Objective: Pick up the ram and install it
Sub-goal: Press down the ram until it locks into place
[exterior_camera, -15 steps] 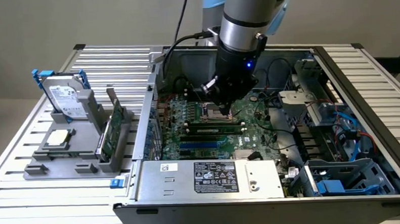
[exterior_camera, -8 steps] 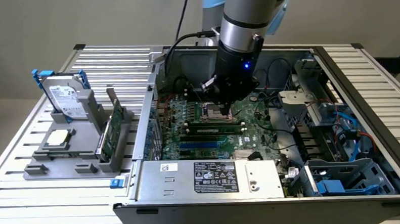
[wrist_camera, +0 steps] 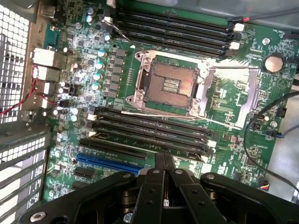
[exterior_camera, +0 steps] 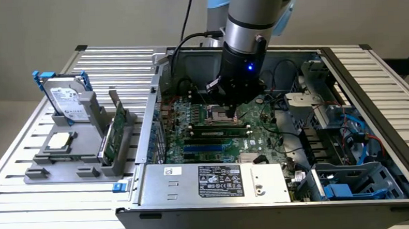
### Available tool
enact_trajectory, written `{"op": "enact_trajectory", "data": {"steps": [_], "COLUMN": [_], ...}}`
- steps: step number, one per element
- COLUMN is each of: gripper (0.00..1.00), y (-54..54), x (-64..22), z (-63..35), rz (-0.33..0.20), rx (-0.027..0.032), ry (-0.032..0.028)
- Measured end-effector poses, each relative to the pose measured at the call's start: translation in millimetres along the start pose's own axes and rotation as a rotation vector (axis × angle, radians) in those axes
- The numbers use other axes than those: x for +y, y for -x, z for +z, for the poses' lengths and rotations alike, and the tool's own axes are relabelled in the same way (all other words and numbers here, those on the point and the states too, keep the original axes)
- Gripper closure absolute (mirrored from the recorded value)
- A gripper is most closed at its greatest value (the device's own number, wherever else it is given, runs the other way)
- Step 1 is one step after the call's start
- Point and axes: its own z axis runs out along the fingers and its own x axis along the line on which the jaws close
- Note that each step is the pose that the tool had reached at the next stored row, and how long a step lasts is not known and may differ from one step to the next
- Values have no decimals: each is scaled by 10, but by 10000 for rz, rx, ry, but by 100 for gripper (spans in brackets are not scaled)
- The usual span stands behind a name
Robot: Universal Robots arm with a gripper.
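Gripper (wrist_camera: 164,161) fingers pressed together over motherboard (wrist_camera: 233,100) slots, ram (exterior_camera: 116,129) upright in slot (exterior_camera: 88,150), lower edge hidden.

Arm (exterior_camera: 255,9) cut off; motherboard (exterior_camera: 219,139) partly hidden.

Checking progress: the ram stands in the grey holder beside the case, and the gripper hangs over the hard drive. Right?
No. The ram stands in a motherboard slot, and the exterior view shows the gripper over the motherboard inside the case.
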Motion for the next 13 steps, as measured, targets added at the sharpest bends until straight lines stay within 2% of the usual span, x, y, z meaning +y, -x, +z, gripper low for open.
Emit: {"op": "enact_trajectory", "data": {"steps": [6,10,13], "gripper": [89,89,89], "y": [0,1,1], "x": [0,0,1], "z": [3,4,5], "rz": [575,1006,1353], "rx": [-246,-336,-361], "ry": [-67,-92,-85]}}
